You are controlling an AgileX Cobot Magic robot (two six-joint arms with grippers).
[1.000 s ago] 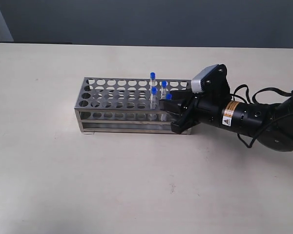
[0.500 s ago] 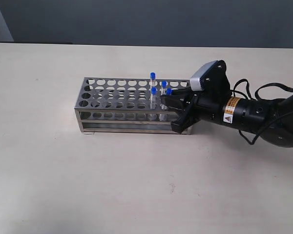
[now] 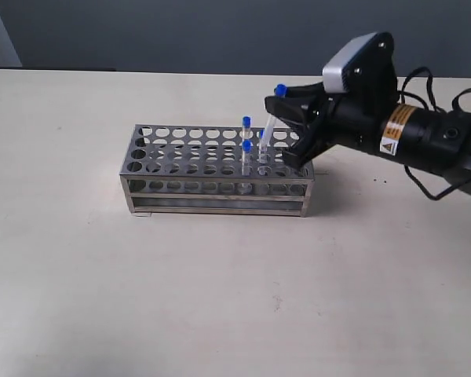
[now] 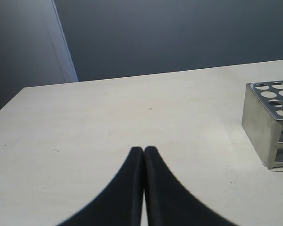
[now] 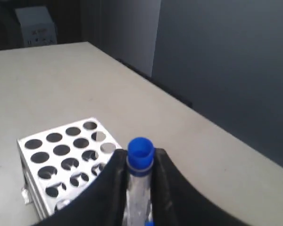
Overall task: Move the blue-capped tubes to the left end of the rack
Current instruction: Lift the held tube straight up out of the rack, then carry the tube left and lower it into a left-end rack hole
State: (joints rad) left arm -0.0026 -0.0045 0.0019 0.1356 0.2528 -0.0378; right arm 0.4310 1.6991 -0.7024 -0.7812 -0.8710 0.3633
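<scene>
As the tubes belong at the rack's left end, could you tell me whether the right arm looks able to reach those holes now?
Probably yes. The right gripper holds one blue-capped tube above the rack, the left-end holes look empty, and the standing tubes sit nearer the right end.

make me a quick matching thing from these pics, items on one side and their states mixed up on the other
Things:
1. left gripper
2. right gripper
3. held blue-capped tube
4. rack

States:
a. shiny metal, standing on the table
b. tilted, blue cap at the top
c. shut, nothing held
d. shut on a tube

Pairs: 1-c, 2-d, 3-b, 4-a
</scene>
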